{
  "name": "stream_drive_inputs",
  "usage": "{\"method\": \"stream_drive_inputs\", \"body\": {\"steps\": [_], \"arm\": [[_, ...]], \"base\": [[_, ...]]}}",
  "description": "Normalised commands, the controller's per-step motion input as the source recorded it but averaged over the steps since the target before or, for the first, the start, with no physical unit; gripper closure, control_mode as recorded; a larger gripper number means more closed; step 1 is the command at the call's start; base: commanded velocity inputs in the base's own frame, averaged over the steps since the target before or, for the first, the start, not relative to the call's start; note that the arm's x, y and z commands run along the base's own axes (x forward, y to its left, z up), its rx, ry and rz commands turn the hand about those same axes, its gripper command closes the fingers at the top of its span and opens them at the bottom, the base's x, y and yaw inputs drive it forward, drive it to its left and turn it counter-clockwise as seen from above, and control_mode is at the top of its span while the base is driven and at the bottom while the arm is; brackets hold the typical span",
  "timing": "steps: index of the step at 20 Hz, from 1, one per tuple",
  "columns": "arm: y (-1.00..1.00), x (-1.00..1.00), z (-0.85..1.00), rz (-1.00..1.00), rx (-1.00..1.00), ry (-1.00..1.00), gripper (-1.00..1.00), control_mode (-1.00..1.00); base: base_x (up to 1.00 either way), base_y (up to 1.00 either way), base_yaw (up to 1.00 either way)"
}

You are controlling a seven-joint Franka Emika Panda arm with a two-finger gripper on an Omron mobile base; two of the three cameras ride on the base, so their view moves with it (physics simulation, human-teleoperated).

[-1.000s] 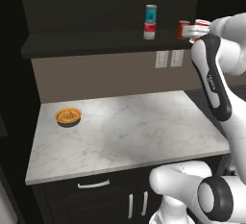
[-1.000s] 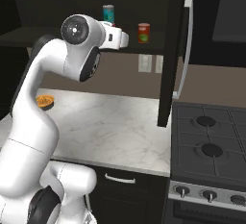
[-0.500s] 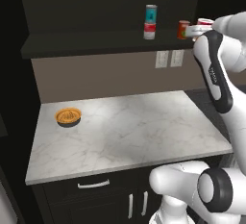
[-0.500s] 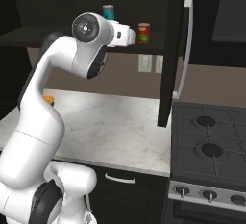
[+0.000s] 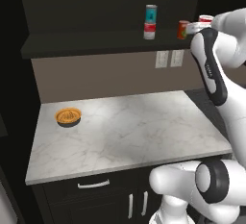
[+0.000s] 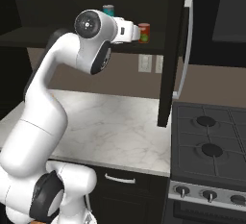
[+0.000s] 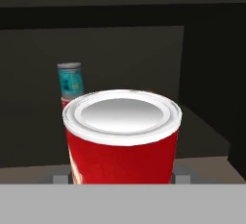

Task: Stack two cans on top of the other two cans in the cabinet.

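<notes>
My gripper [image 7: 120, 171] is shut on the bright red can [image 7: 122, 141], whose silver lid sits close up in the hand view. Behind it to the left, the teal-blue can [image 7: 70, 80] stands stacked on the red-and-white can [image 5: 150, 31]. In the left base view the teal-blue can [image 5: 151, 12] tops that stack on the black cabinet's shelf [image 5: 86, 45]. The darker red-orange can [image 5: 183, 29] stands on the shelf to its right. The held red can [image 5: 205, 19] peeks out just beyond it, slightly higher, behind my gripper [image 5: 196, 25]. From the right, my gripper [image 6: 136, 31] points at the red-orange can [image 6: 143, 32].
Below the cabinet lies a marble counter [image 5: 134, 131] with a small orange bowl [image 5: 68, 117] at its left. A tall black panel with a silver handle [image 6: 185, 50] hangs right of the shelf, and a stove [image 6: 206, 146] sits beyond it. Wall outlets [image 5: 168, 58] sit under the shelf.
My hand has moved further along the shelf toward the red-orange can and risen a little, with the red can still gripped. The cans on the shelf have stayed put.
</notes>
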Motion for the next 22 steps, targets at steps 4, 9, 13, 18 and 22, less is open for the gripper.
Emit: {"method": "stream_drive_inputs", "body": {"steps": [4,9,13,18,22], "arm": [[-0.04,0.19,0.16,-0.10,0.00,0.00,1.00,-1.00],[-0.08,0.14,0.20,-0.07,0.00,-0.04,1.00,-1.00],[-0.11,0.11,0.18,-0.02,0.00,0.00,1.00,-1.00],[-0.14,0.14,0.03,0.00,0.00,0.00,1.00,-1.00],[-0.12,0.21,0.00,0.00,0.00,0.00,1.00,-1.00]], "base": [[0.00,0.00,0.00],[0.00,0.00,0.00],[0.00,0.00,0.00],[0.00,0.00,0.00],[0.00,0.00,0.00]]}}
